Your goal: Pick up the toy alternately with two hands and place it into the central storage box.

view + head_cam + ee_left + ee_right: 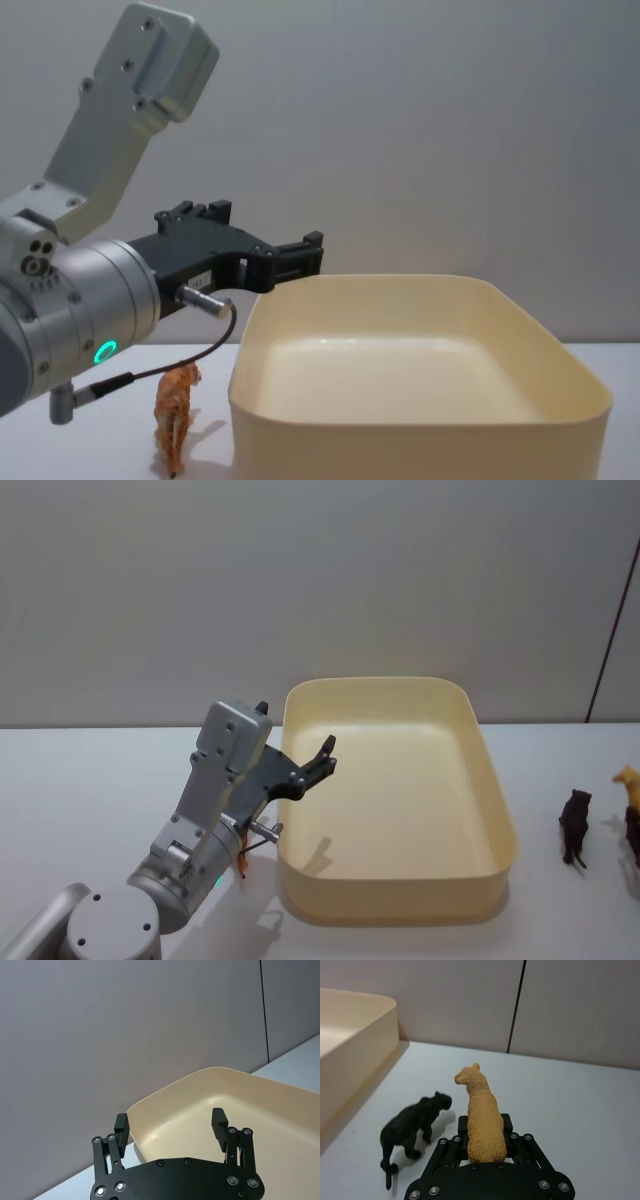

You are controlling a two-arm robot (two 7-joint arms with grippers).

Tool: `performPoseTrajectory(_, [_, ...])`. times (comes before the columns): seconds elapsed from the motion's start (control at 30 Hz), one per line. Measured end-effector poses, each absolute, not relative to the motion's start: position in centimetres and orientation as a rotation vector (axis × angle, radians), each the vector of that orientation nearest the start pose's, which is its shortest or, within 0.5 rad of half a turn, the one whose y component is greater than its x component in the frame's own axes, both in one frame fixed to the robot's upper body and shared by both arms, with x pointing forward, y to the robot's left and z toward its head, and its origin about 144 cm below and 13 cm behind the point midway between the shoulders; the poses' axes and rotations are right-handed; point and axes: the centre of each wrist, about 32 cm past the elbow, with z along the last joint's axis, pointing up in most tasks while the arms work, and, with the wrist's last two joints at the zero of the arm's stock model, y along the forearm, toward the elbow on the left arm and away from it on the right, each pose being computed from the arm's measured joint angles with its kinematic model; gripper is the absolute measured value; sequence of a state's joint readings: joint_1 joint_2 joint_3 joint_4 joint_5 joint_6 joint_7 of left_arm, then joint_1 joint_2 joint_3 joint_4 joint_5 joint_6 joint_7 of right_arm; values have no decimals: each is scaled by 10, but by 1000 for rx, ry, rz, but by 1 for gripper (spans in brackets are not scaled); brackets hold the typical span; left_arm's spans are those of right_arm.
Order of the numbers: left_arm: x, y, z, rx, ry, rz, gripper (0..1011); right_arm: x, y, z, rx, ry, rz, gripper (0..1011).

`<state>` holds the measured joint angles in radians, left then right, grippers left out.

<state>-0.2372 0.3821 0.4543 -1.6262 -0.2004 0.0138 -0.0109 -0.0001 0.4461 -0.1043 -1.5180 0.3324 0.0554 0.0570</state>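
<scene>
We see a smooth, faintly glossy plastic storage box [497, 810], a matt black left tool [170, 1120] and a rough-textured tan toy [482, 1115].

A plain grey wall [300, 580] fills the upper half of the head view, from 9 through 12 to 3 o'clock. A thin dark vertical seam [612, 640] runs down it near 3 o'clock, perhaps a panel joint. Below it lies a white table [90, 780], matte and bare at 9 o'clock. The light is soft and even.
</scene>
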Motion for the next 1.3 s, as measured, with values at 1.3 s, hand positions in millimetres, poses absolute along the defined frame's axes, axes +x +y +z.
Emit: performPoseTrajectory(1.3, [492,198,1204,61,-268,1124,1001,530,-268,1218,6,-67,-1087,336])
